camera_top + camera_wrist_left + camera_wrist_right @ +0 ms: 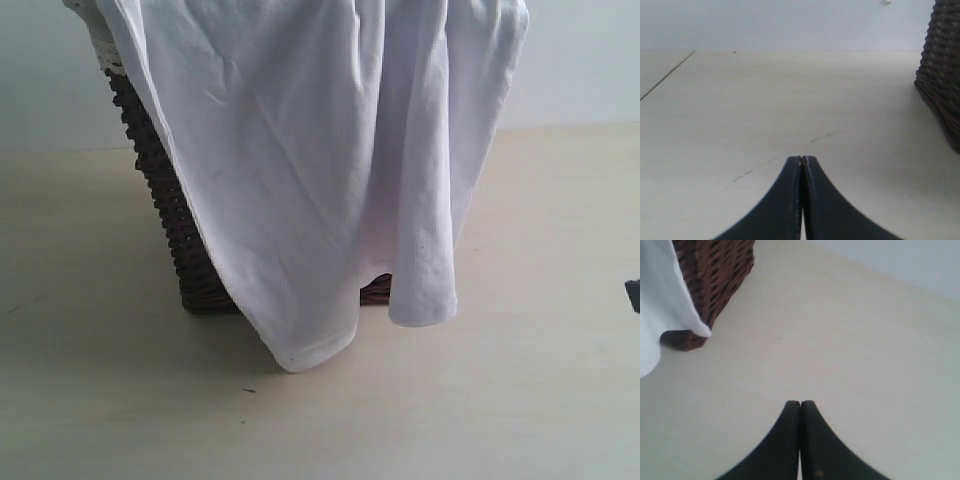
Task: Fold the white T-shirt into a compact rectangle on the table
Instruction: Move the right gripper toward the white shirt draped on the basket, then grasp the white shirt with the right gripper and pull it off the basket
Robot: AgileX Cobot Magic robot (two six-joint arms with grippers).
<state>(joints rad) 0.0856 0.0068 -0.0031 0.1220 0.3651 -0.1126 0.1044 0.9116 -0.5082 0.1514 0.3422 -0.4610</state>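
Exterior view: the white T-shirt (320, 150) hangs draped over the front of a dark wicker basket (170, 220) and hides most of it.
Shirt, look: plain white soft cloth with long loose folds running downward and faint creases; the side that shows is unmarked, and no writing can be read on it.
Shirt, lower edge: two rounded hem ends hang in front of the basket's base, one lower than the other; whether the lower one touches the bench (500, 400) cannot be told.
Basket: brown weave, its visible side slanting inward toward the base, with cream lace trim (100, 45) at its rim beside the shirt; a strip of weave shows between the two hem ends.
Bench: pale beige and matte, carrying the basket; a light wall (580, 60) rises behind the basket.
Left wrist view: the left claw (801, 160) has its two dark jaws pressed together with nothing between them, over bare bench well apart from the basket (942, 75); faint dark specks (820, 136) mark the surface just beyond its tip.
Right wrist view: the right claw (800, 404) is likewise closed and empty, over bare bench apart from the basket (720, 270), where a fold of the shirt (660, 300) hangs down the basket's corner.
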